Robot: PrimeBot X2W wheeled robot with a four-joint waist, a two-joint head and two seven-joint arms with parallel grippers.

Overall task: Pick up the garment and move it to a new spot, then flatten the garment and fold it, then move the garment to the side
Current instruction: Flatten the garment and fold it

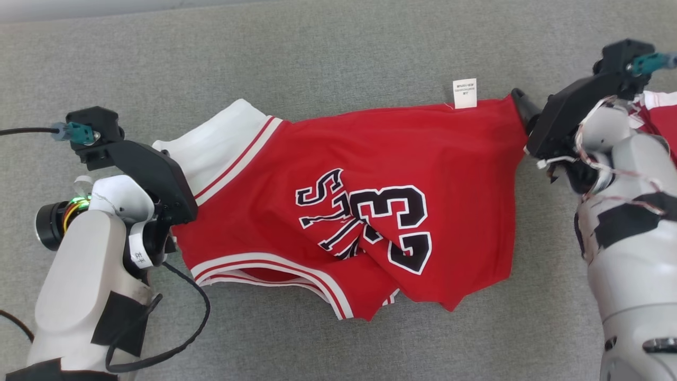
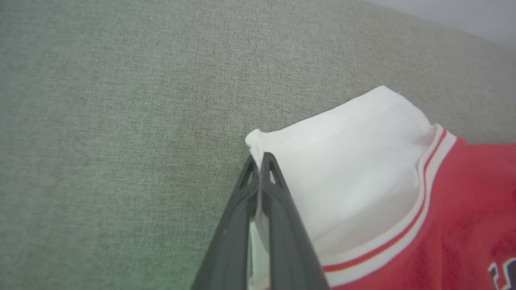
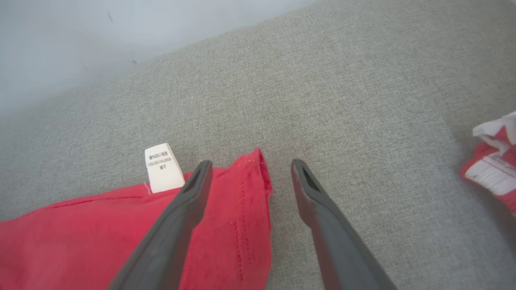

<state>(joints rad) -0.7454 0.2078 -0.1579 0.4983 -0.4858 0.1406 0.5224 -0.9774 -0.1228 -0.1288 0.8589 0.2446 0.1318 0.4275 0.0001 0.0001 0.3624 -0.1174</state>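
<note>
Tabletop (image 1: 317,53): covered in grey woven fabric, with a pale strip along the far edge.
Jersey (image 1: 370,159): red, spread lengthwise across the middle of the tabletop, well short of the far edge; rumpled, with a deep fold running through the front and the near side bunched.
Number (image 1: 391,222): a black "23" outlined in white, lying sideways in the head view, partly creased by the fold.
White band (image 2: 354,173): wide, edged with red stripes, at the jersey's left end, facing the left arm.
Label (image 1: 465,93): small, white, printed, sticking out from the far hem close to the right-hand corner.
Left pincer (image 2: 260,161): closed tight on a corner of the white band, a sliver of white cloth pressed between the two dark fingers.
Right pincer (image 3: 252,165): open, fingers spread either side of the red hem corner just beside the label; one finger over red cloth, the other over bare grey fabric; contact with the cloth impossible to tell.
Second garment (image 3: 494,161): red and white, crumpled, toward the right edge of the tabletop, apart from the jersey.
Cable (image 1: 180,338): black, looping beside the left forearm.
</note>
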